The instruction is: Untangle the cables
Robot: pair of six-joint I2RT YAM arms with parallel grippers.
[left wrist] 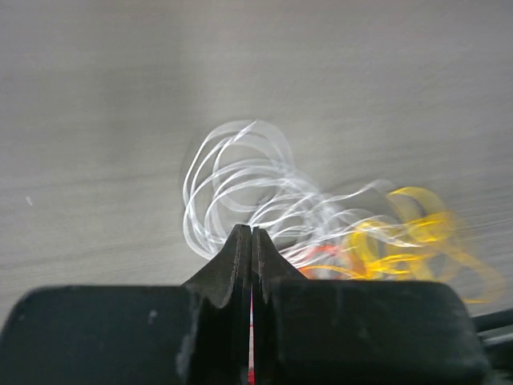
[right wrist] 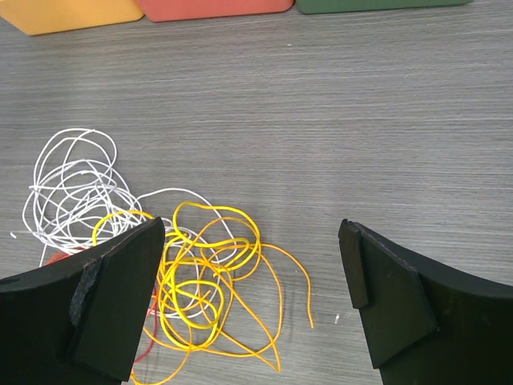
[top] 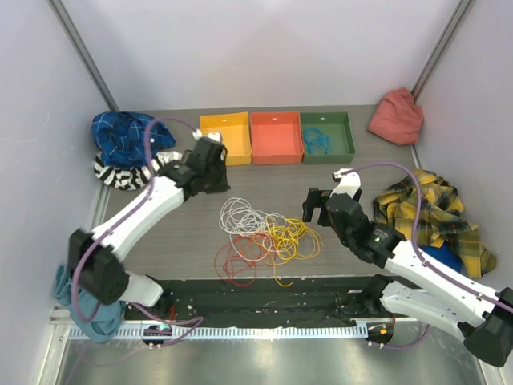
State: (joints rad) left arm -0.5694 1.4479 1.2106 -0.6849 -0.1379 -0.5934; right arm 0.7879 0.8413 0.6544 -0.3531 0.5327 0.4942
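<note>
Left claw (left wrist: 252, 233) clenched — cables (top: 264, 234) just ahead | right claw (right wrist: 251, 234) released — cables beside left finger

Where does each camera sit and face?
Top: above and behind the robot, looking down on the table, cables, left arm and right arm.
Left wrist: on the left arm, looking past the shut left hand at the white cable.
Right wrist: on the right arm, looking through the open right hand at the yellow cable.
Shared: all three show the white and yellow cables.
</note>
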